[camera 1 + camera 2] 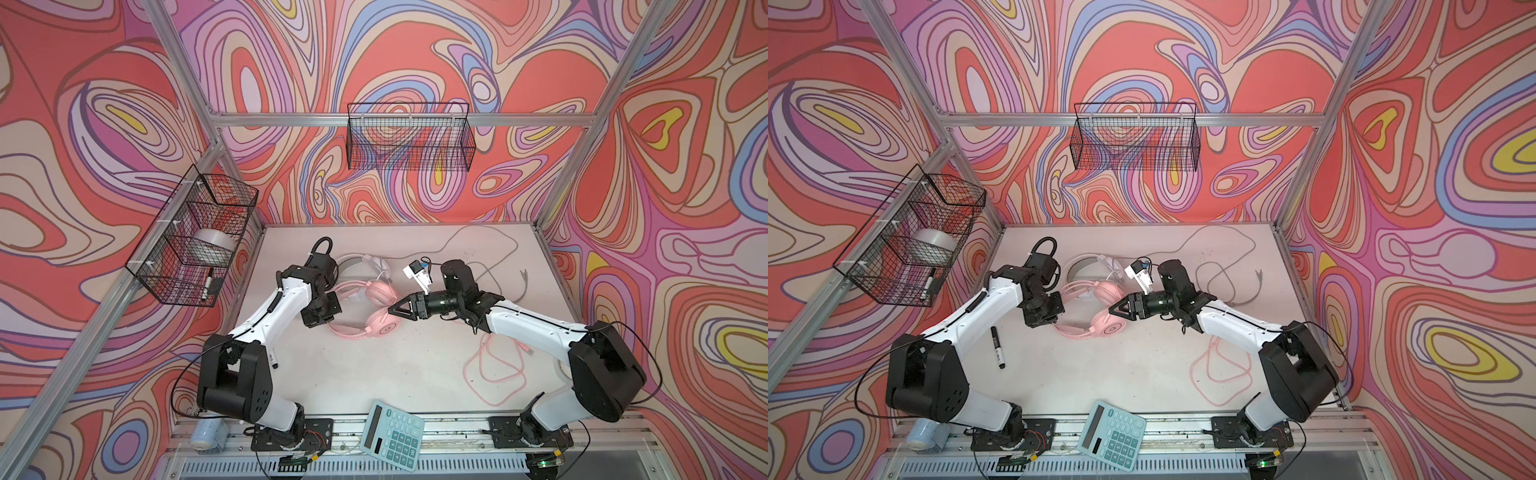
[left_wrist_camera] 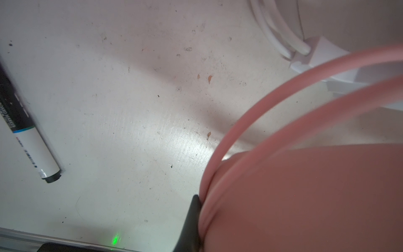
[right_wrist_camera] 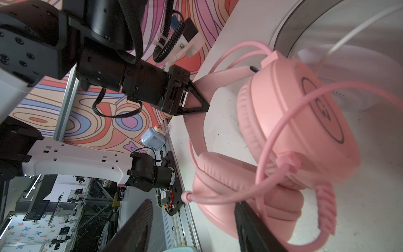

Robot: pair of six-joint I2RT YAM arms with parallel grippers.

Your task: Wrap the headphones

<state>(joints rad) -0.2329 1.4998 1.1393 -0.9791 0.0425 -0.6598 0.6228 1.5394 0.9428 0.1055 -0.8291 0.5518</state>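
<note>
Top view: table (image 1: 374, 365), swirled walls (image 1: 415, 62); left tool (image 1: 329, 319) grips pink headset (image 1: 380, 324), right tool (image 1: 392, 310) wide.

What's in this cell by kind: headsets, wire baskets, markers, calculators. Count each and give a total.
Headsets: 2 (pink headset, white headset)
Wire baskets: 2 (side basket, back basket)
Markers: 2 (loose marker, marker in the side basket)
Calculators: 1 (calculator)
Total: 7
</note>
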